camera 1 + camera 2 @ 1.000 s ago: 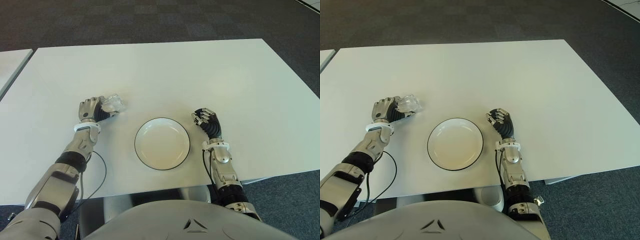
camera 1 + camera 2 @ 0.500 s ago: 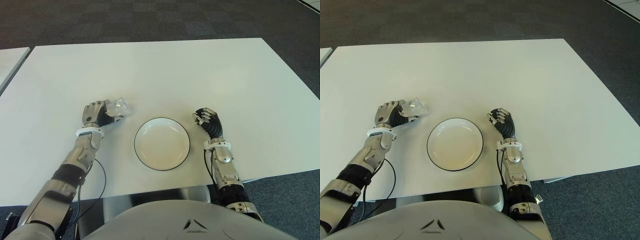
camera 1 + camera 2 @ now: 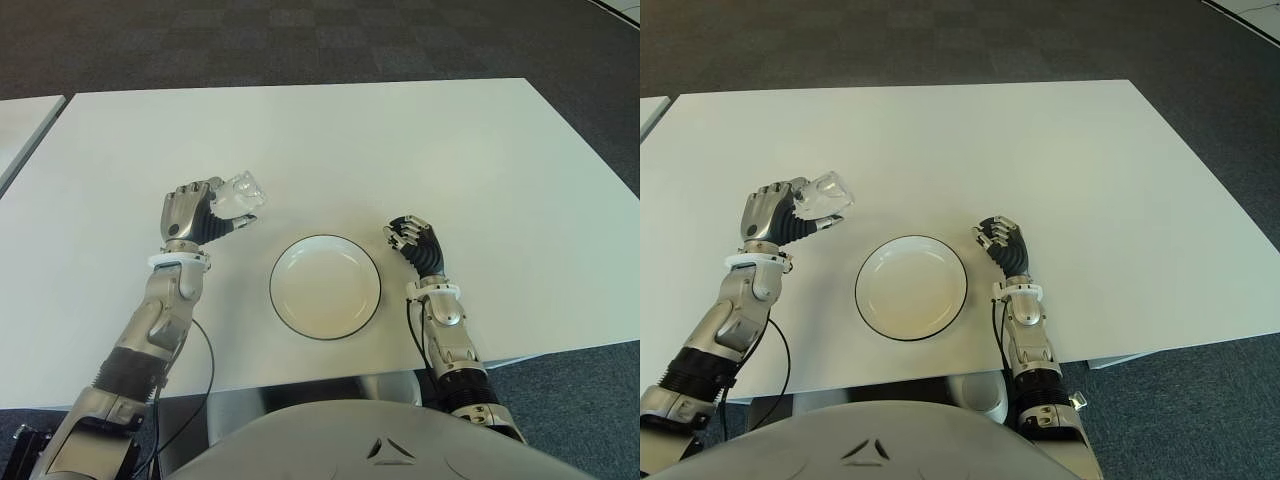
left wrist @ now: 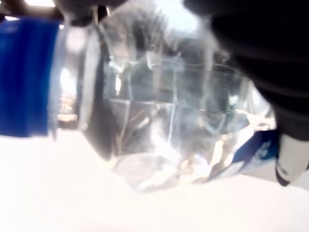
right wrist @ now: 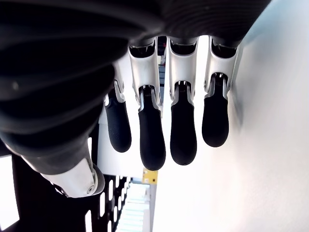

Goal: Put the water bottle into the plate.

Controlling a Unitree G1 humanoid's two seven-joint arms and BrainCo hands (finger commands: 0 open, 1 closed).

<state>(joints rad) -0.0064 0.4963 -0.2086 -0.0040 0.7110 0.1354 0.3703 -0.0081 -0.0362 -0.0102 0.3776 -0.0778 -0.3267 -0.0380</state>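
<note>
My left hand [image 3: 205, 212] is shut on a clear plastic water bottle [image 3: 243, 193], holding it above the white table [image 3: 400, 140] to the left of the plate. Up close, the left wrist view shows the bottle [image 4: 164, 125] with a blue cap and blue label between the dark fingers. The plate [image 3: 324, 287] is white with a dark rim, lies near the table's front edge and has nothing in it. My right hand [image 3: 412, 238] shows just right of the plate, fingers loosely curled and holding nothing, as the right wrist view confirms at its fingers [image 5: 174, 130].
A second white table's corner [image 3: 25, 115] shows at the far left. Dark carpet [image 3: 300, 40] lies beyond the table. A black cable [image 3: 205, 350] hangs by my left forearm at the front edge.
My left hand has raised the bottle off the table and carried it a little to the right, toward the plate. The right hand has not moved.
</note>
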